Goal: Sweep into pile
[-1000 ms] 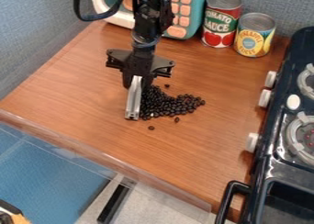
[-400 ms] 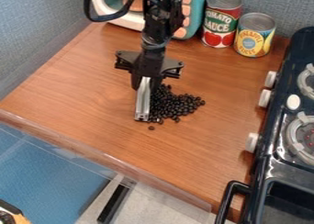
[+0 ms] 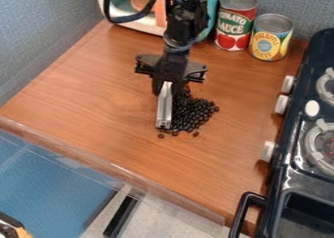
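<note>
My black gripper (image 3: 166, 86) hangs down over the middle of the wooden counter, holding a flat silver-edged sweeping tool (image 3: 164, 106) upright. The tool's lower end is at the counter, along the left side of a heap of dark beans (image 3: 192, 112). The beans lie close together, spreading from beneath the gripper toward the right. A few loose ones lie at the heap's front edge, one of them a bean (image 3: 161, 135) just below the tool's tip. The gripper's body hides the back left part of the heap.
A teal and white toy microwave (image 3: 159, 17) stands behind the arm. Two cans, a tomato sauce can (image 3: 235, 21) and a pineapple can (image 3: 270, 37), are at the back right. The black toy stove (image 3: 274, 171) borders the right side. The counter's raised front edge (image 3: 117, 168) runs diagonally below.
The gripper and tool have moved right, in small stages. Beans on the left side have shifted right, and the heap is narrower from left to right.
</note>
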You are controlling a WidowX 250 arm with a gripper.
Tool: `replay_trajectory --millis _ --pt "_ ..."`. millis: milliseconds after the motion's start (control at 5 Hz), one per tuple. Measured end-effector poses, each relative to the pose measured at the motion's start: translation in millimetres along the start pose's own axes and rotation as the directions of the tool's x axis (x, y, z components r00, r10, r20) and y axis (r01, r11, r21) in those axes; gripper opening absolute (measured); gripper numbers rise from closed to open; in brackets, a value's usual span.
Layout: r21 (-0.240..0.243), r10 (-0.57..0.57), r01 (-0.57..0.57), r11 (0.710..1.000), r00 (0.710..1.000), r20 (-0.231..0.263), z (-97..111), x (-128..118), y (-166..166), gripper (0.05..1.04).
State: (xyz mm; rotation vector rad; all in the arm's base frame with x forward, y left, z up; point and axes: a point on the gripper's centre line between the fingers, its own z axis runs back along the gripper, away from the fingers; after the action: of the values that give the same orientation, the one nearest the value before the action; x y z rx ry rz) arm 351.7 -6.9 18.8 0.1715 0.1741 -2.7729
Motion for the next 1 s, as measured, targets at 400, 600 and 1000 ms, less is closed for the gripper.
replay_trajectory --millis 400,600,1000 --pt "0.019 -0.008 0.008 1.000 1.000 0.006 2.6 2.9 16.4 0.343" --pt "0.026 0.008 -0.008 1.000 1.000 0.016 3.7 2.2 18.4 0.343" --pt "0.032 0.011 -0.012 0.999 0.999 0.030 5.5 2.0 21.0 0.343"
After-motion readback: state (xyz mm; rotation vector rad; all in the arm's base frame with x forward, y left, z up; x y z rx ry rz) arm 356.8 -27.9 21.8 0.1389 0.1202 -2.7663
